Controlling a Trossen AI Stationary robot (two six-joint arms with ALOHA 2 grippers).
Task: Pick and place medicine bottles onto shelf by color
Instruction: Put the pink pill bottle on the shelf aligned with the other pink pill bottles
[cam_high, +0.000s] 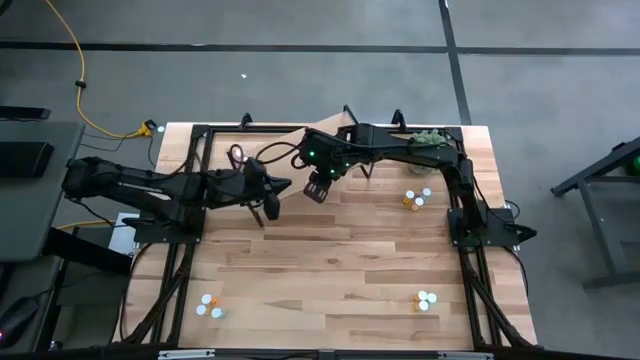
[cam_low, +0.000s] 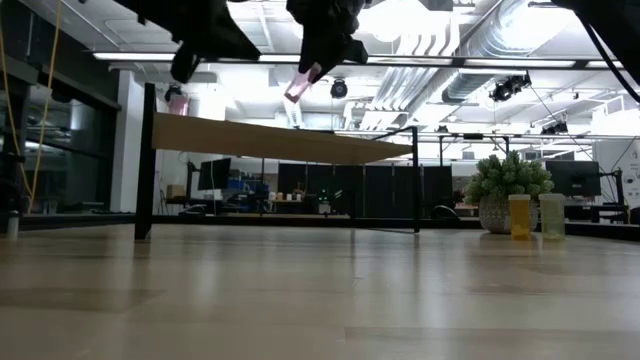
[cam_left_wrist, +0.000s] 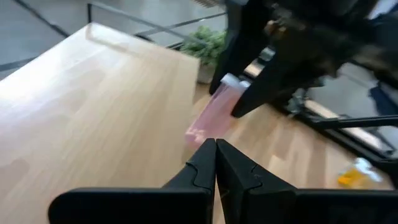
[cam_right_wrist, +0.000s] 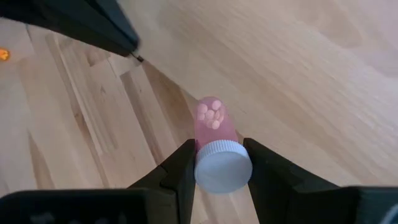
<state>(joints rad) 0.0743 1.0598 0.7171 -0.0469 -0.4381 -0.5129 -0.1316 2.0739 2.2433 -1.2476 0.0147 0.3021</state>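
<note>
The right gripper (cam_right_wrist: 219, 163) is clamped on a pink medicine bottle (cam_right_wrist: 214, 127), one dark finger on each side of its white cap (cam_right_wrist: 223, 168), with the pink body pointing away from the wrist and a few small pills showing through its far end. In the low view the bottle (cam_low: 300, 82) hangs tilted in the air under this gripper (cam_low: 322, 45), above the near edge of the shelf (cam_low: 280, 140) (not touching the plank). From above, the same gripper (cam_high: 320, 186) sits over the shelf's near edge, its arm reaching in from the right side of the table.

Just beside it, toward the table's left, the left gripper (cam_left_wrist: 216, 163) has its two fingers pressed together with nothing between them; in the overhead view it (cam_high: 266, 205) hovers a little nearer the table's front than the right one. Its wrist camera looks straight at the pink bottle (cam_left_wrist: 214, 115) and the right arm's fingers around the cap.

Farther out to the right of the working gripper, a small group of orange and pale bottles (cam_high: 415, 198) stands on the tabletop (cam_high: 340, 270), near a fuzzy green plant (cam_high: 428, 139) at the back right corner. Well in front, near the table's front edge, are two more clusters: one at front right (cam_high: 425, 299) and one at front left (cam_high: 209, 305).
</note>
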